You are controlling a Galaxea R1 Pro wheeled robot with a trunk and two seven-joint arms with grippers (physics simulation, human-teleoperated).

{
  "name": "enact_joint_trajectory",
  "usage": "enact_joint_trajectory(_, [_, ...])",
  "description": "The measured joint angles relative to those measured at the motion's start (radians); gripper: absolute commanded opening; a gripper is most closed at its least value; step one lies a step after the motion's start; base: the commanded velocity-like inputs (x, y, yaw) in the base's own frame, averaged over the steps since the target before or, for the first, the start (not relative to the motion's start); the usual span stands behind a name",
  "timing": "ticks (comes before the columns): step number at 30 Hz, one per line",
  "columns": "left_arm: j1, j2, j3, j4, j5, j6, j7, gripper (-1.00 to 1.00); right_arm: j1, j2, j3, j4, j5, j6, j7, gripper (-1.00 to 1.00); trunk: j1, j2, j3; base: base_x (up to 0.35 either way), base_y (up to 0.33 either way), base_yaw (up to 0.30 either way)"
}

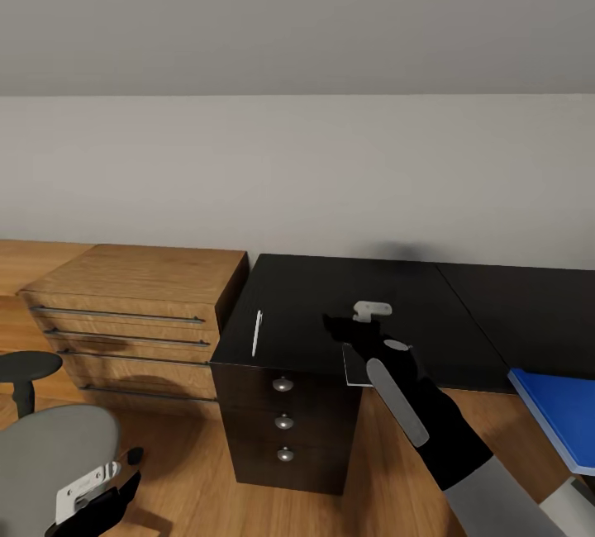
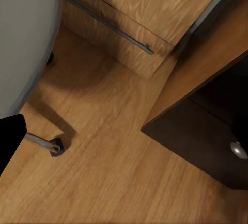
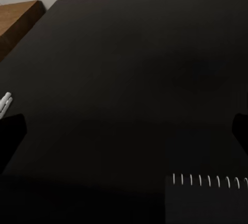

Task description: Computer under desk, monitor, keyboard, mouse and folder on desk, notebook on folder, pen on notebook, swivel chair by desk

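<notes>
Right pincer spread wide over bench, one notebook just beneath. One pen near bench's left edge, three knobs below. Left pincer: can't tell.

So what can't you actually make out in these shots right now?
- Notebook, head view: mostly hidden under the right gripper.
- Folder, head view: cut off by the frame edge.
- Swivel chair, head view: base out of frame.
- Pen, right wrist view: just its tip shows at the edge.
</notes>
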Motion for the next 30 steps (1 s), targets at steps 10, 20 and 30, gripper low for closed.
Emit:
enact_joint_trajectory(10, [0.0, 0.0, -0.002, 0.007, -0.001, 0.0, -0.002, 1.0, 0.001, -0.003, -0.003, -0.011, -0.005, -0.001, 0.0, 1.0, 0.0, 0.0, 0.006, -0.071, 0.0, -0.042])
enact_joint_trajectory(20, [0.0, 0.0, -0.002, 0.008, -0.002, -0.001, -0.002, 1.0, 0.001, -0.004, -0.004, -0.014, -0.006, -0.001, 0.0, 1.0, 0.0, 0.0, 0.012, -0.03, 0.0, -0.06])
enact_joint_trajectory(30, [0.0, 0.0, -0.003, 0.008, 0.0, 0.0, -0.002, 1.0, 0.001, -0.006, -0.006, -0.014, -0.006, -0.001, 0.0, 1.0, 0.0, 0.0, 0.013, 0.0, 0.0, -0.131])
